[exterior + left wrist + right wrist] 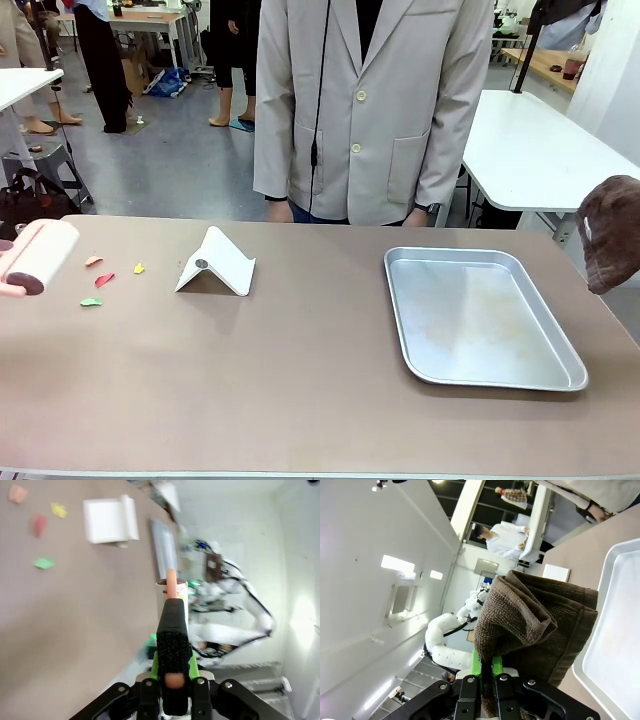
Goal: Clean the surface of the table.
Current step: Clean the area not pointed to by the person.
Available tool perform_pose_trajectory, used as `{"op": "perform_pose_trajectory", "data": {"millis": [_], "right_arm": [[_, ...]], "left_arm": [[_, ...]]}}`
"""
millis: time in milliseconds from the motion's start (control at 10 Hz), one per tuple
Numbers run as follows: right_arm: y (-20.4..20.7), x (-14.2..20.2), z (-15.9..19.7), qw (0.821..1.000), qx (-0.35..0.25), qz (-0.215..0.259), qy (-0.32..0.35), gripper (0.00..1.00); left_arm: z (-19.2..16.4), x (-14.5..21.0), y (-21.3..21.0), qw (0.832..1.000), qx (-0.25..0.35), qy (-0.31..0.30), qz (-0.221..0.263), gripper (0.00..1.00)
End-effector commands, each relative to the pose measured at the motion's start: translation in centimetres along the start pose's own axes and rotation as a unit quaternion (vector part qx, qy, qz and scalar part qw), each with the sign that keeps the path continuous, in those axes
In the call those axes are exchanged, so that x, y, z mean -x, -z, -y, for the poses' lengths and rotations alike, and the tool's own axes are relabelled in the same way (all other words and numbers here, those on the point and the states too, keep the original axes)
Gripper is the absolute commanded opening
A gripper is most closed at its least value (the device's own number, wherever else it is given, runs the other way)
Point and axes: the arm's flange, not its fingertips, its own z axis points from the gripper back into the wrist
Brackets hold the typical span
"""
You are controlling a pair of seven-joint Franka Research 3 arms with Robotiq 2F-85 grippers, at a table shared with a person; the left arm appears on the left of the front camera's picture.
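The taupe-brown table (300,380) spans the front view. Near its left end lie small scraps: orange (93,261), red (104,279), yellow (139,268) and green (91,301). A lint roller (38,255) with a pale drum hovers at the left edge, just left of the scraps. In the left wrist view my left gripper (172,680) is shut on the roller's black-and-pink handle (173,630). A brown cloth (612,232) hangs above the right edge. My right gripper (487,672) is shut on that cloth (530,620).
A silver metal tray (480,315) lies on the right half of the table. A white folded stand (215,263) sits just right of the scraps. A person in a beige jacket (370,100) stands at the far edge, and a white table (540,150) is behind on the right.
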Motion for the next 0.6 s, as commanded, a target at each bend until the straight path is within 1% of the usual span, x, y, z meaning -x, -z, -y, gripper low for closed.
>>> {"op": "perform_pose_trajectory", "data": {"millis": [0, 100, 200, 400, 500], "right_arm": [[0.2, 0.0, -0.3, 1.0, -0.006, 0.003, -0.004, 0.09], [0.2, 0.0, -0.3, 1.0, -0.006, 0.003, -0.004, 0.09], [0.2, 0.0, -0.3, 1.0, -0.006, 0.003, -0.004, 0.09], [0.2, 0.0, -0.3, 1.0, -0.006, 0.003, -0.004, 0.09], [0.2, 0.0, -0.3, 1.0, -0.006, 0.003, -0.004, 0.09]], "left_arm": [[0.2, -0.1, 0.2, 0.996, -0.087, -0.016, 0.029, 0.22], [-0.1, -1.1, -0.1, 0.992, -0.109, -0.035, 0.045, 0.22], [-0.5, -2.2, -0.3, 0.987, -0.137, -0.053, 0.071, 0.22], [-2.0, -4.6, -0.6, 0.978, -0.144, -0.098, 0.119, 0.22], [-2.7, -5.4, -0.9, 0.968, -0.152, -0.123, 0.156, 0.22]]}}
